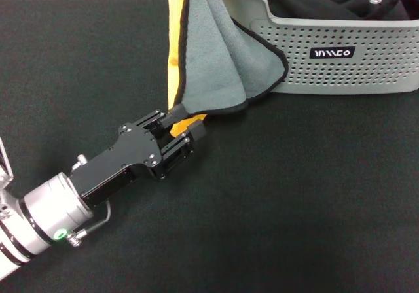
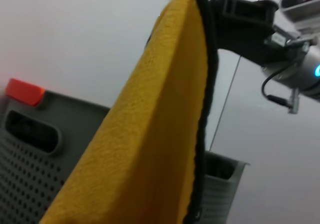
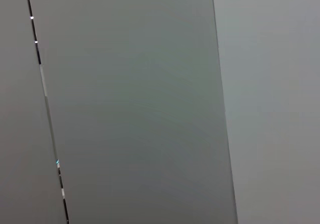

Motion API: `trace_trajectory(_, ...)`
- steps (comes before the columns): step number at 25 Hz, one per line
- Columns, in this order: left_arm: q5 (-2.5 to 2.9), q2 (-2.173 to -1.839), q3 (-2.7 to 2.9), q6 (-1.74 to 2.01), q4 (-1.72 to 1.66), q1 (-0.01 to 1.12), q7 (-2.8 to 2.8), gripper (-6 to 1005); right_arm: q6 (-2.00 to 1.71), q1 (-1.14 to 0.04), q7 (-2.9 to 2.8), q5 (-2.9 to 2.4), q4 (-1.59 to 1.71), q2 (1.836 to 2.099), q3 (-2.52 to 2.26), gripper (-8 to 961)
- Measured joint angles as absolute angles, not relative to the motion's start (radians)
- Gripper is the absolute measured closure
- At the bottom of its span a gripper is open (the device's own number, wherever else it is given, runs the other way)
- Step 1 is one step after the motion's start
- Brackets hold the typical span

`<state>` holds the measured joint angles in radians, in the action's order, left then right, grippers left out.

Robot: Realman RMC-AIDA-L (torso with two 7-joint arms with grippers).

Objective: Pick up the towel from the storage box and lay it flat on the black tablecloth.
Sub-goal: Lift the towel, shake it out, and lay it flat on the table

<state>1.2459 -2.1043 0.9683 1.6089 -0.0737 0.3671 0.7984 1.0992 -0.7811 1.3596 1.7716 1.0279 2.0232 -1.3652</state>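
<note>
A: Item one, position?
B: Black tablecloth [image 1: 275, 208] covers the desk, lying under everything listed.

A: Item two?
B: Storage box [image 1: 347, 70] stands on the cloth at the far right; a clothing bundle [image 1: 314, 2] lies inside it.

A: Item three?
B: Towel [image 1: 222, 57] hangs down just left of the box, in front of its left corner.

A: Hands?
B: Left hand [image 1: 185, 125] sits at the towel's lower edge, near left. Right hand [image 2: 240, 19] is at the towel's top.
</note>
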Motion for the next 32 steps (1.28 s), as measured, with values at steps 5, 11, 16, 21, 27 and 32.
trace_trajectory(5, 1.244, -2.105, 0.965, 1.573, -0.073, 0.379, 0.793, 488, 1.101, -0.782, 1.364, 1.770, 1.031, 2.021, -1.359, 944)
trace_trajectory(11, 1.235, -2.103, 0.959, 1.552, -0.073, 0.390, 0.794, 487, 1.105, -0.772, 1.370, 1.770, 1.044, 2.018, -1.351, 944)
trace_trajectory(16, 1.214, -2.093, 0.956, 1.616, -0.085, 0.380, 0.795, 486, 1.119, -0.754, 1.376, 1.770, 1.048, 2.014, -1.328, 944)
trace_trajectory(21, 1.200, -2.091, 0.947, 1.643, -0.107, 0.365, 0.801, 485, 1.146, -0.739, 1.388, 1.769, 1.040, 2.017, -1.289, 945)
trace_trajectory(27, 1.220, -2.095, 0.954, 1.593, -0.106, 0.384, 0.799, 486, 1.152, -0.737, 1.389, 1.769, 1.047, 2.017, -1.288, 945)
trace_trajectory(32, 1.227, -2.100, 0.959, 1.576, -0.099, 0.392, 0.794, 488, 1.153, -0.738, 1.390, 1.770, 1.048, 2.019, -1.287, 945)
